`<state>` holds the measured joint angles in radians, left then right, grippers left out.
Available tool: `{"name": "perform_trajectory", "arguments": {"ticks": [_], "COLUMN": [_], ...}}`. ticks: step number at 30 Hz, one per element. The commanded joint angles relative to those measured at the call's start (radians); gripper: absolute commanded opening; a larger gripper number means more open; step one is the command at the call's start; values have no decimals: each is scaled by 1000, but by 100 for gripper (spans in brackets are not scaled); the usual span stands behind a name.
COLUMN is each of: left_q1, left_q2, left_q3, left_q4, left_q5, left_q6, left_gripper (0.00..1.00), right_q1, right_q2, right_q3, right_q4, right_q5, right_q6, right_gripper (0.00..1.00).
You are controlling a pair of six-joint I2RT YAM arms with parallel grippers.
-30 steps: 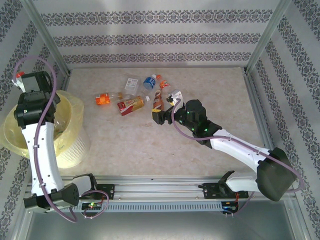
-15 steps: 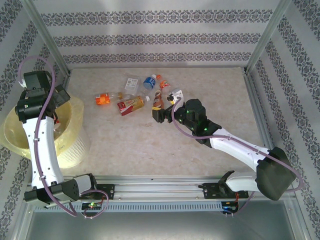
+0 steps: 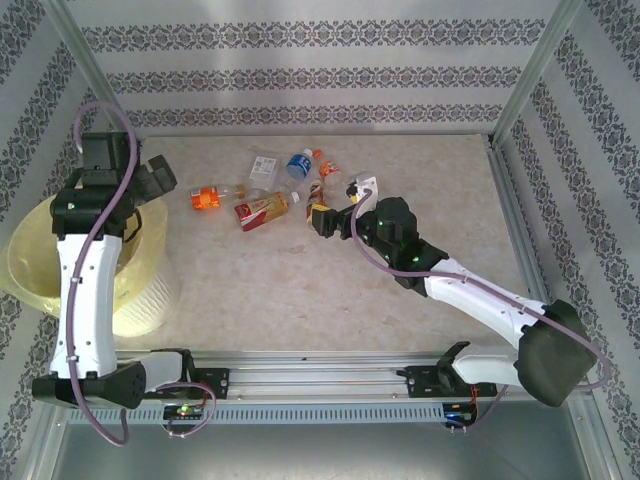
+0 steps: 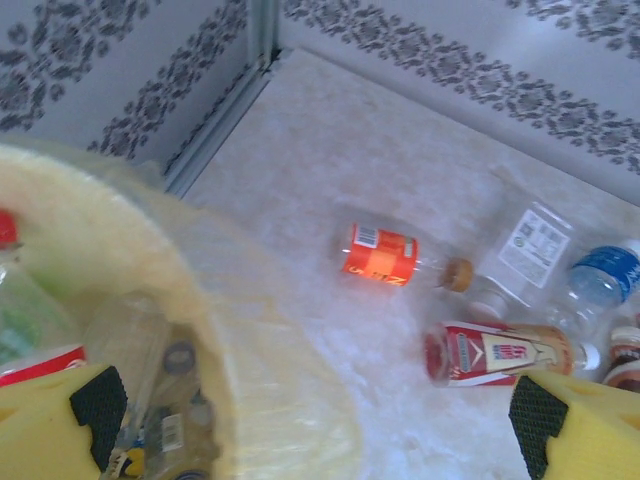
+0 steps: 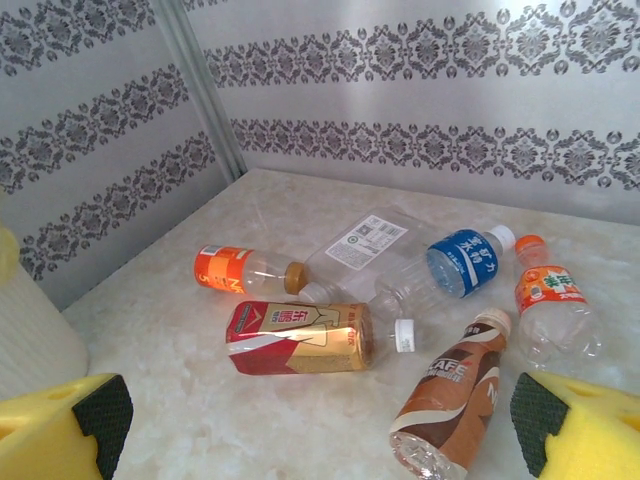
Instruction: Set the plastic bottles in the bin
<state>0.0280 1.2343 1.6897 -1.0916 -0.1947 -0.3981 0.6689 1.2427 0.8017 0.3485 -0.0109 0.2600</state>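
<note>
Several plastic bottles lie in a cluster on the table: an orange-labelled one, a red-and-gold one, a clear flat one with a white label, a blue-labelled one, a small orange one and a brown one. The pale-yellow bin stands at the left with bottles inside it. My left gripper is open and empty above the bin's right rim. My right gripper is open and empty just short of the brown bottle.
Patterned walls and metal posts close in the table on three sides. Bare tabletop lies between the bottles and the arm bases. The bin's white ribbed side shows at the left of the right wrist view.
My left gripper swung from above the bin's middle rightward and away from the bases to its right rim, facing the table. My right gripper edged a little closer to the bottles.
</note>
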Motion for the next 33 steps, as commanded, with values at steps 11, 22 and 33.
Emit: {"name": "perform_trajectory", "arguments": {"ticks": [11, 22, 33], "left_q1": [-371, -474, -469], "left_q2": [157, 428, 804], "left_q3": [134, 222, 313], "left_q4": [119, 76, 1], "left_q5": [-142, 111, 93], "left_q6": [125, 372, 630], "left_gripper": [100, 100, 100], "right_q1": [-40, -97, -130], "right_q2": [-90, -174, -266], "right_q3": [-44, -49, -93], "right_q4": [-79, -233, -294], "right_q5": [97, 159, 202], "right_q6": [36, 93, 126], "right_gripper": [98, 98, 98]}}
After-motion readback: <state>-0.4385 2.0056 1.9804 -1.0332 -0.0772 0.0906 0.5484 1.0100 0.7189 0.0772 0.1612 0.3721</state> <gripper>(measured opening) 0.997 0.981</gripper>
